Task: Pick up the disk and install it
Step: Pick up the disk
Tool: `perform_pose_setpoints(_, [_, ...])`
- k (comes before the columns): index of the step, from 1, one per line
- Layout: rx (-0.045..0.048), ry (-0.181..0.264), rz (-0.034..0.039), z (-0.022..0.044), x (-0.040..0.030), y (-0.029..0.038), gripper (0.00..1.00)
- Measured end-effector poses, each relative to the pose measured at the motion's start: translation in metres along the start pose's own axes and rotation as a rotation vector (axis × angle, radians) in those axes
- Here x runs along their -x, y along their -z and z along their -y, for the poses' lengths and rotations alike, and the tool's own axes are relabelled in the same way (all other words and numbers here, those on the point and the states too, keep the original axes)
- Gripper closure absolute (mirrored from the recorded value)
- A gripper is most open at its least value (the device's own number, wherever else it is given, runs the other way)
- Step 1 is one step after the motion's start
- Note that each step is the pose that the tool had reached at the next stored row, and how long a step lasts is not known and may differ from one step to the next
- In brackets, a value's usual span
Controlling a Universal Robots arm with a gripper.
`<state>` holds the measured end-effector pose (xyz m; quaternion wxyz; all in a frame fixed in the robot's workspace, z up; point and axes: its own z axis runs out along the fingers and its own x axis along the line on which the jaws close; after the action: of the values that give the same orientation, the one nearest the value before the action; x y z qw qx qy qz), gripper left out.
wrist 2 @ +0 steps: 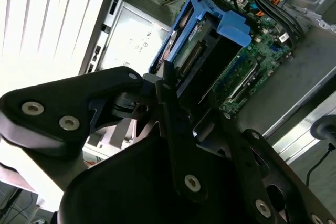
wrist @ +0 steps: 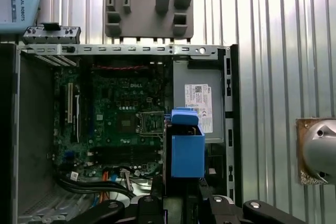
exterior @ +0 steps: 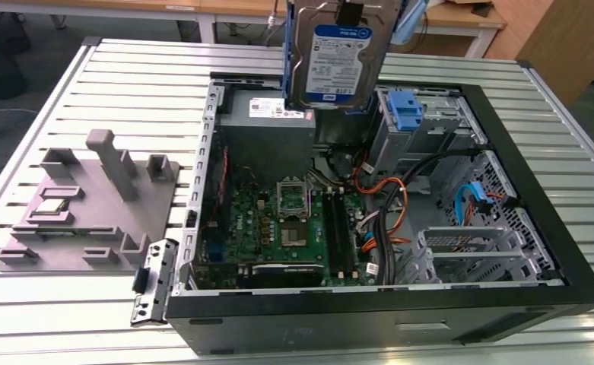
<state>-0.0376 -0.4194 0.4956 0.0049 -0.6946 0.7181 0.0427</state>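
Where it hangs above the case (exterior: 378, 331), the end effector (exterior: 351, 14) grips the disk (exterior: 338, 65)

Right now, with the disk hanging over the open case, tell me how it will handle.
The disk looks like a rigid metal slab, so it should not flex. It is probably heavy for its size. Held upright by one end in the gripper, it may slip or tilt if jolted.

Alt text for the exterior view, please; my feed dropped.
The tool holds the disk upright above the open computer case, near its grey power supply. A grey fixture sits on the table at the exterior view's left.
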Motion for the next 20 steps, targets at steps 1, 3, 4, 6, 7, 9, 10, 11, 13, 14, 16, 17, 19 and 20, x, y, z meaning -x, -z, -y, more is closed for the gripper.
perform_pose_setpoints(1, [0.0, 0.0, 0.0001, 0.0005, -0.0032, 0.0001, 0.65])
perform_pose_setpoints(3, [-0.0001, 0.0, 0.0002, 0.0016, -0.0097, 0.0004, 0.65])
perform_pose_setpoints(4, [0.0, 0.0, 0.0001, 0.0022, -0.0127, 0.0007, 0.65])
perform_pose_setpoints(6, [-0.0001, 0.0, 0.0002, 0.0033, -0.019, 0.0009, 0.65])
perform_pose_setpoints(7, [-0.0001, 0.0, 0.0003, 0.0038, -0.0222, 0.0011, 0.65])
perform_pose_setpoints(9, [-0.0001, 0.0, 0.0002, 0.0048, -0.0284, 0.0015, 0.65])
perform_pose_setpoints(10, [0.0, 0.0, 0.0002, 0.0053, -0.0314, 0.0016, 0.65])
perform_pose_setpoints(11, [0.0, 0.0, 0.0002, 0.0057, -0.0344, 0.0018, 0.65])
perform_pose_setpoints(13, [0.0, 0.0, 0.0002, 0.0066, -0.0403, 0.0021, 0.65])
perform_pose_setpoints(14, [-0.0001, 0.0, 0.0002, 0.007, -0.0433, 0.0023, 0.65])
perform_pose_setpoints(16, [0.0, 0.0, 0.0001, 0.0079, -0.0495, 0.0027, 0.65])
perform_pose_setpoints(17, [0.0, 0.0, 0.0001, 0.0083, -0.0525, 0.0029, 0.65])
perform_pose_setpoints(19, [-0.0001, 0.0, 0.0002, 0.0091, -0.0584, 0.0032, 0.65])
perform_pose_setpoints(20, [-0.0001, 0.0, 0.0002, 0.0104, -0.0688, 0.0038, 0.65])
